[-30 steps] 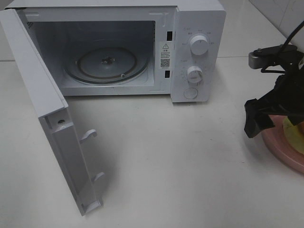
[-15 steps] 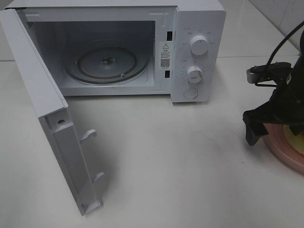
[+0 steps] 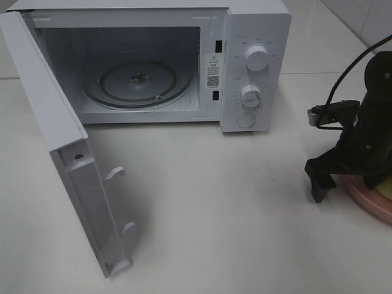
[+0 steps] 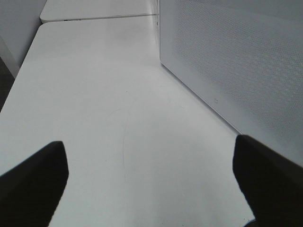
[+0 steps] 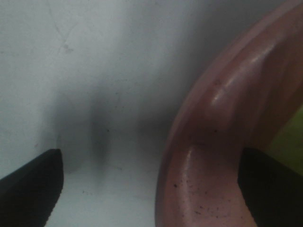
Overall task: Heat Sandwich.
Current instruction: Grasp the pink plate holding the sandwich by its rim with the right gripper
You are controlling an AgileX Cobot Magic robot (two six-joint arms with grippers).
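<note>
On the high view's right edge, the right gripper (image 3: 346, 180) stood over the pink plate (image 3: 366, 202), hiding nearly all of the sandwich (image 3: 386, 187). The microwave (image 3: 254, 37) door (image 3: 43, 104) hung open. Left wrist: left gripper (image 4: 149, 182) spread wide over the table (image 4: 104, 94). Right wrist: claw wide, straddling the plate rim; sandwich a blurred yellow-green sliver, cut off.

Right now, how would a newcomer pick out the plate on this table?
Find the white microwave with its door open, then move right along the table to the view's right edge. The plate lies there, partly under the black robot arm; it is the only round pink thing.
</note>
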